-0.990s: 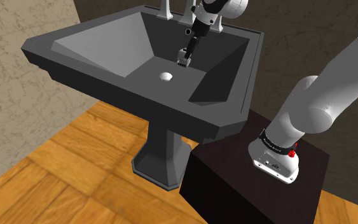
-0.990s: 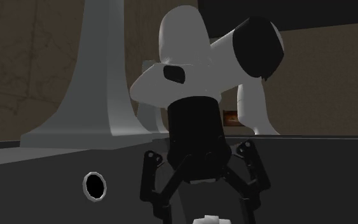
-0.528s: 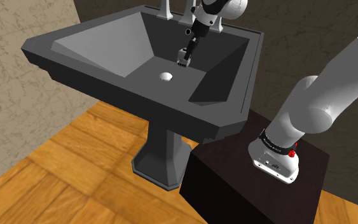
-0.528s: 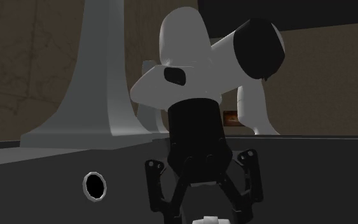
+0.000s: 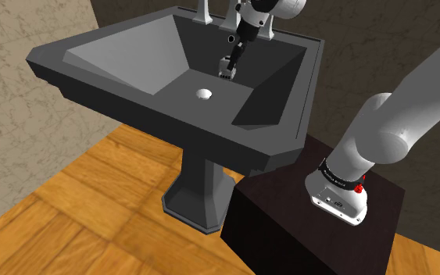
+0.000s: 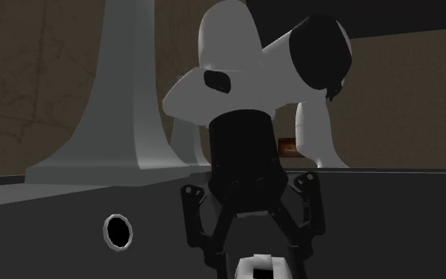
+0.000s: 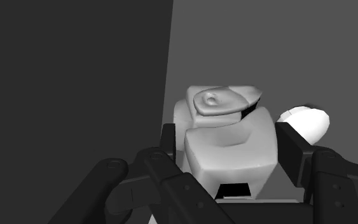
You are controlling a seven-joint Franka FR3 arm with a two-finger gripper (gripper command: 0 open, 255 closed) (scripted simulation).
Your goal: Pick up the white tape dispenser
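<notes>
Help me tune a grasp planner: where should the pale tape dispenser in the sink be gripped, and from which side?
Grip the tape dispenser across its blocky main body, coming down into the sink. Those side faces look flat and parallel, unlike the uneven wedge at one end; the gripper clasps it there.

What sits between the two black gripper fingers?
The white, blocky tape dispenser, clasped on both sides by the gripper; the wrist view shows it.

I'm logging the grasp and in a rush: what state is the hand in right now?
The hand is closed, holding the white tape dispenser, with a finger pressed against each side.
</notes>
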